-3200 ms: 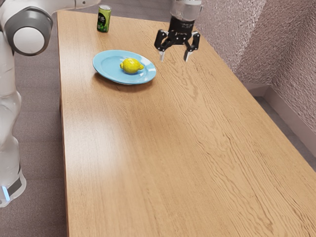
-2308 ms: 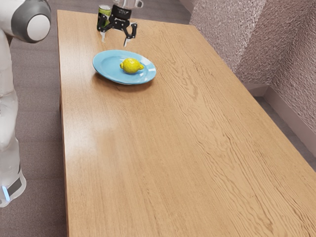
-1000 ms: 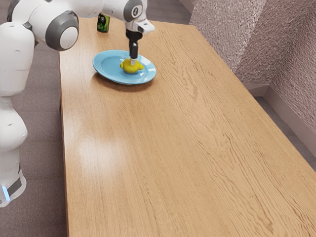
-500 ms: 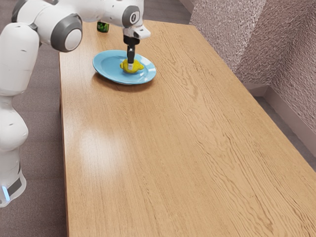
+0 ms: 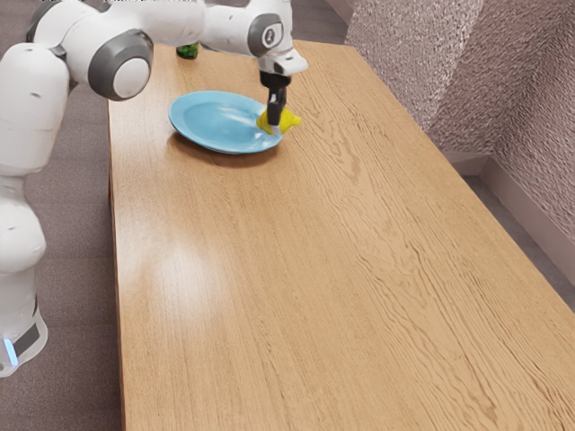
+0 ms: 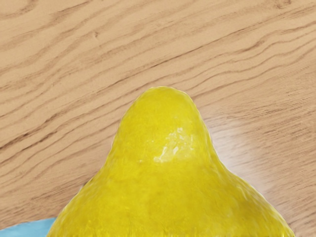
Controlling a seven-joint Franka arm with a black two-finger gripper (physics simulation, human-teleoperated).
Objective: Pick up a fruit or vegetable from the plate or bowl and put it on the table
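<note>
In the exterior view my gripper (image 5: 276,128) is shut on the yellow lemon (image 5: 290,120), one finger showing across its near side and the far finger hidden. The lemon is at the plate's rim on the exterior view's right, its tip reaching past the edge. The blue plate (image 5: 202,120) lies on the wooden table (image 5: 269,269). Large in the wrist view, the lemon (image 6: 170,182) is just under my hand, with table wood (image 6: 74,74) beyond it and a bit of the blue plate (image 6: 27,228) beside it.
Behind the plate, a green can (image 5: 187,51) stands near the table's far end, mostly covered by the arm. A textured wall (image 5: 449,72) rises past the table's edge on the exterior view's right.
The lemon has left its spot on the plate and moved with my gripper toward the exterior view's right, to the plate's rim. The plate has stayed where it was.
</note>
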